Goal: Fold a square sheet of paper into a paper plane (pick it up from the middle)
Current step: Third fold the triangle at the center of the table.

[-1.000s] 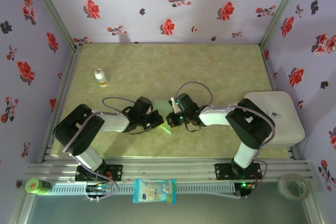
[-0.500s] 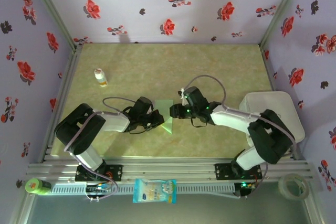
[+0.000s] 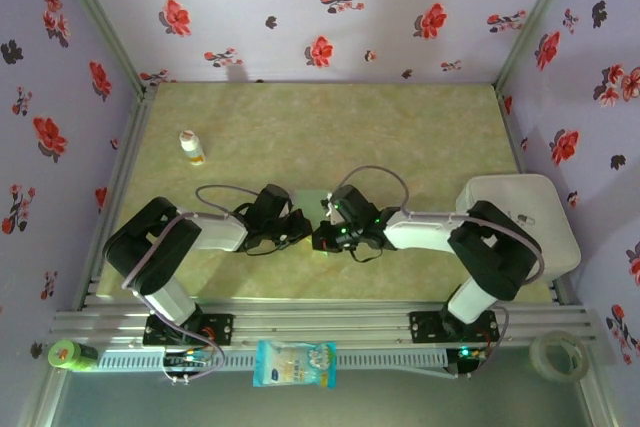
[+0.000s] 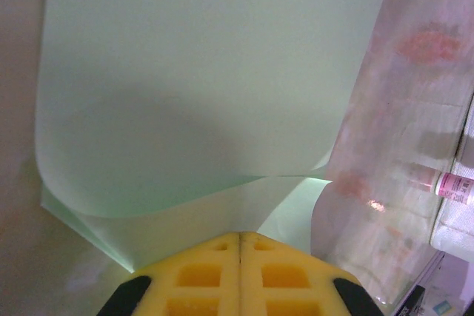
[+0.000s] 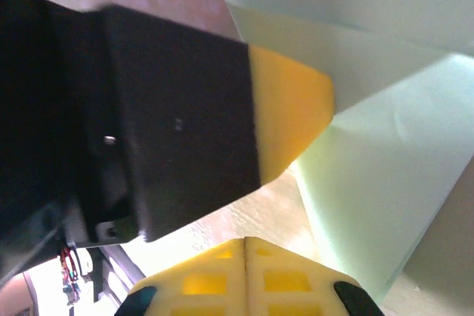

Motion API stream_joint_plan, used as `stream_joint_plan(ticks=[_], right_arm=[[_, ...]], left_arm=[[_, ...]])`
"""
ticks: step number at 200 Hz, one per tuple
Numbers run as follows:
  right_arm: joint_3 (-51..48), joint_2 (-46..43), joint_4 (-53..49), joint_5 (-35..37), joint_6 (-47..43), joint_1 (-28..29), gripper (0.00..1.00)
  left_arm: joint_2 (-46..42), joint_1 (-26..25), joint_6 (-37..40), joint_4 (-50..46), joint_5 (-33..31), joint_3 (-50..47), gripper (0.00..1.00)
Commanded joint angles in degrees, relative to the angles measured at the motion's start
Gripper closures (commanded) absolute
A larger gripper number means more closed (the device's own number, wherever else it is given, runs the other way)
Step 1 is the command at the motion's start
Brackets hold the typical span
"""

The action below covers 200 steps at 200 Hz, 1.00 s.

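The square sheet of paper (image 4: 215, 79) is pale mint green and lies partly folded on the table, with a curled upper layer over lower ones. From above, a strip of the square sheet of paper (image 3: 311, 196) shows between the two arms. My left gripper (image 3: 304, 230) is shut, its yellow pads (image 4: 215, 275) resting at the paper's near edge. My right gripper (image 3: 319, 237) is shut with nothing in it, tip to tip with the left. In the right wrist view the left gripper's yellow fingertip (image 5: 290, 118) lies on the paper (image 5: 392, 183), while my right gripper (image 5: 245, 240) hovers over bare table beside it.
A small white bottle (image 3: 191, 148) stands at the back left. A white box (image 3: 525, 222) sits at the right edge beside the right arm. On the front rail lie a white-and-blue packet (image 3: 295, 363), a tape roll (image 3: 558, 354) and a green object (image 3: 68, 355).
The right gripper swung out to the right, uncovering the paper, then came back in over it next to the left gripper. The left arm has stayed put.
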Motion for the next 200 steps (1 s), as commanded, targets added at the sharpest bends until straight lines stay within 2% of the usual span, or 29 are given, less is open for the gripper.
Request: stream_joint_plan(ticks=[1,105,171,200], right_arm=[[2.32,1.42,-1.5,0.48,1.16,0.09,1.0],[1.0,4.75,-2.54,1.36,1.34,0.09,1.0],[-7.85,-0.55,4.65,-2.5,7.0,0.25,0.97],[-7.02,-5.38,1.04,-1.33,6.69,-0.16,0.96]], left_arm=[[0.99,-0.43,1.62,-3.0,-2.22,-1.08,1.0],[1.1,-0.4,1.85,-3.32,-2.42,-1.02,1.0],[1.08,-0.36,1.74,-3.32,-2.58,-1.24,1.0],[1.33,-0.49,1.64,-3.04,-2.62,-1.21,1.0]])
